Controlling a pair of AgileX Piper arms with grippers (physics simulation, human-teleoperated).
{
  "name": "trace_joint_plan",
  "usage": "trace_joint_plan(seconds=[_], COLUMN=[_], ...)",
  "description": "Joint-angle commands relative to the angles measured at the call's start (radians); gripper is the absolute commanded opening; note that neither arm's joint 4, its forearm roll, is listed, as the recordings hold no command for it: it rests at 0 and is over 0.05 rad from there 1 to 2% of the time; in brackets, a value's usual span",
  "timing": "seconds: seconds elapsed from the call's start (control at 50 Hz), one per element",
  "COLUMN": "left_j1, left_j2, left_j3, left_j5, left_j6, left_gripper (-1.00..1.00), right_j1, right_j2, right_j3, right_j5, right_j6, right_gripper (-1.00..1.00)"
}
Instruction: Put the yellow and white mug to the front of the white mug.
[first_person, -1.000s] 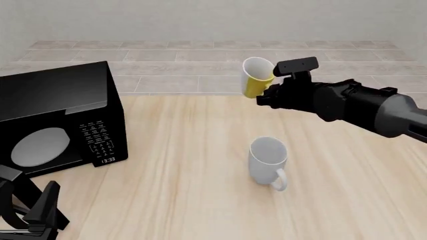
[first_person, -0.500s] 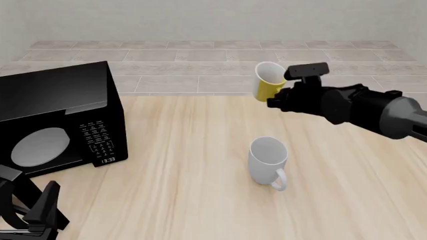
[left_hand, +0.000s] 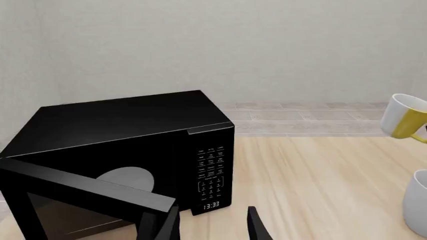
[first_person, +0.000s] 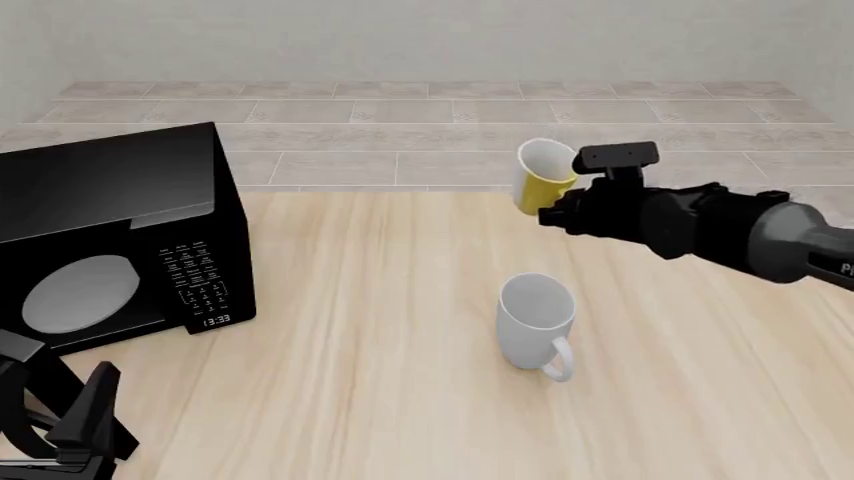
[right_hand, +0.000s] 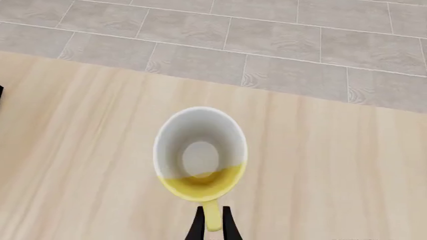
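The yellow and white mug (first_person: 541, 178) hangs tilted in the air above the far side of the table, behind the white mug (first_person: 535, 318). My right gripper (first_person: 555, 204) is shut on its yellow handle. In the right wrist view the fingers (right_hand: 198, 226) pinch the handle below the mug's (right_hand: 200, 159) white inside. The white mug stands upright near the table's middle, handle toward the front right. At the near left corner my left gripper (first_person: 67, 428) is open and holds nothing. The left wrist view shows its fingers (left_hand: 256, 228) apart, with both mugs (left_hand: 405, 117) (left_hand: 417, 202) at the edge.
A black microwave (first_person: 114, 235) stands on the left of the table; in the left wrist view its door (left_hand: 80, 192) is swung open toward my left gripper. A grey tiled floor (first_person: 400, 125) lies beyond the table's far edge.
The right arm has carried the yellow and white mug to the right and slightly down, still behind the white mug. The left arm and the white mug have not moved.
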Motion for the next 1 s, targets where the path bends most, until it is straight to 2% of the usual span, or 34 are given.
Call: trace_joint_plan(seconds=[0.02,0.42,0.62,0.66,0.68,1.0], left_j1=[0.000,0.000,0.000,0.000,0.000,0.000], left_j2=[0.000,0.000,0.000,0.000,0.000,0.000], left_j3=[0.000,0.000,0.000,0.000,0.000,0.000], left_j5=[0.000,0.000,0.000,0.000,0.000,0.000], left_j6=[0.000,0.000,0.000,0.000,0.000,0.000], left_gripper=[1.00,1.00,1.00,1.00,1.00,1.00], right_j1=[-0.009,-0.014,-0.031,-0.043,-0.035,-0.035], right_j2=[0.044,0.129,0.161,0.182,0.176,0.229], right_j3=[-0.005,-0.049,-0.083,-0.100,-0.102,-0.135], right_j5=[-0.020,-0.030,-0.011,0.008,-0.002,0.023], right_j6=[0.010,0.016,0.002,-0.023,0.002,-0.013], right_gripper=[-1.00,-1.00,-1.00,-1.00,-1.00,-1.00])
